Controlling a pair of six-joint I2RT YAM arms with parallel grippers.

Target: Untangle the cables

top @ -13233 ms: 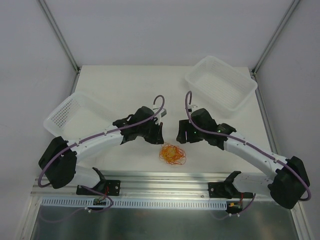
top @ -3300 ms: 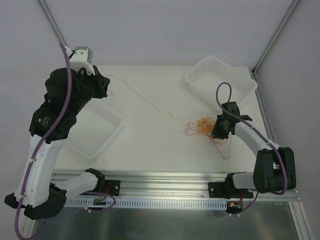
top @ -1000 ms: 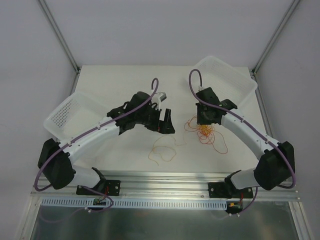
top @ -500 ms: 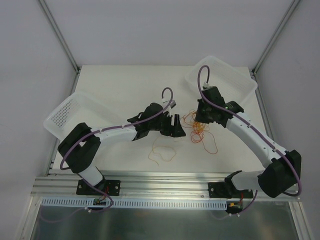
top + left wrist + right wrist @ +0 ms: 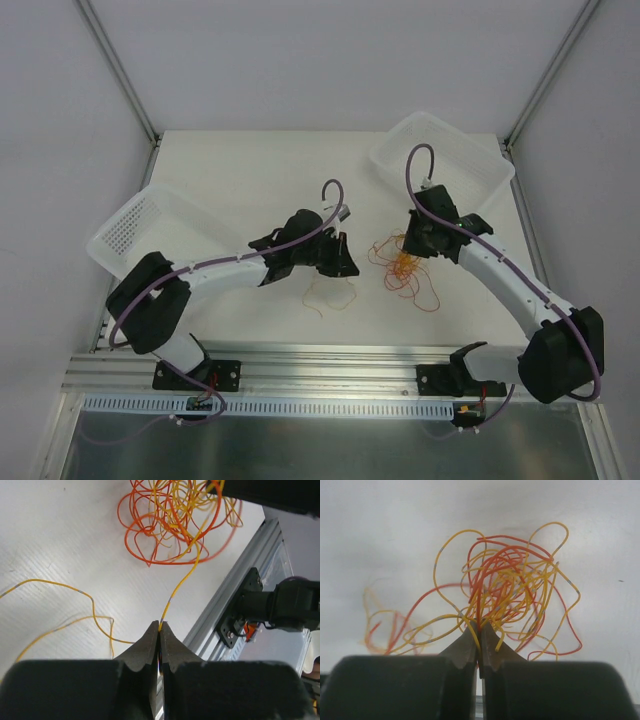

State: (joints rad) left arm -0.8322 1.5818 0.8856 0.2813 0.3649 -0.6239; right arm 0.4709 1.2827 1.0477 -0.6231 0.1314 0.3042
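Observation:
The cables are a tangle [image 5: 402, 264] of thin yellow and red-orange loops lying on the white table between my two arms. In the right wrist view the tangle [image 5: 512, 582] fans out from my right gripper [image 5: 479, 628], which is shut on red and yellow strands at its base. My left gripper [image 5: 160, 626] is shut on one yellow strand [image 5: 181, 582] that runs up into the tangle [image 5: 172, 517]. From above, the left gripper [image 5: 348, 264] sits just left of the tangle and the right gripper [image 5: 413, 248] sits at its far edge. A loose yellow cable [image 5: 328, 292] lies below the left gripper.
A white basket [image 5: 128, 226] stands at the left under the left arm. Another white basket [image 5: 442, 166] stands at the back right. The aluminium rail [image 5: 320, 360] runs along the near edge of the table, close to the loose yellow cable.
My left gripper has moved right to the tangle's edge and is shut on a yellow strand. The right gripper has shifted slightly right, dragging the tangle with it.

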